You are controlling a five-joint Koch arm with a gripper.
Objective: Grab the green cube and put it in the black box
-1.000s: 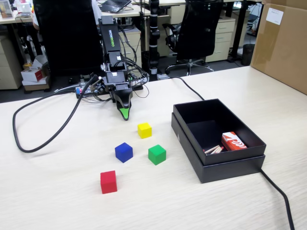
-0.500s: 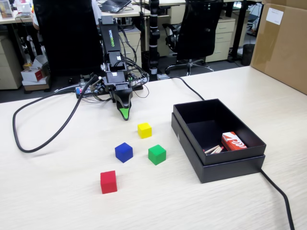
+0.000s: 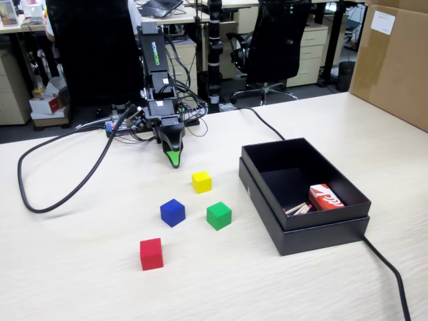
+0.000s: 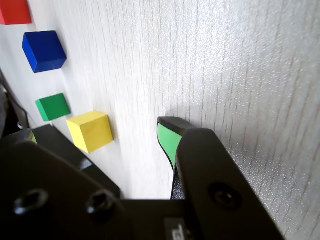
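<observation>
Gripper (image 3: 174, 159) parked nose-down near arm base, nothing held, green cube (image 3: 219, 215) not yet reached.

Jaw gap: can't tell. Fixed view shows one green-tipped point just above table (image 3: 80, 281); wrist view shows one green tip, second jaw not made out. Nearest thing out: yellow cube (image 3: 201, 181), just beside tip toward camera in fixed view. Then blue cube (image 3: 172, 212), w/ green cube to its right at approx same depth, clear gaps all round. Red cube (image 3: 151, 253) furthest out, front-left. Black box (image 3: 321, 237) right of green cube, near but apart, open-topped, w/ red-white packet (image 3: 326, 198) and sticks in a corner. Handling, judged: prob. light, rigid, matte faces so decent friction, not fragile. Best pinched across two opposite flat faces, mid-height, jaws square to sides; corner grip likely to twist out. Yellow sits btwn tip and target, so approach from above advised.
</observation>
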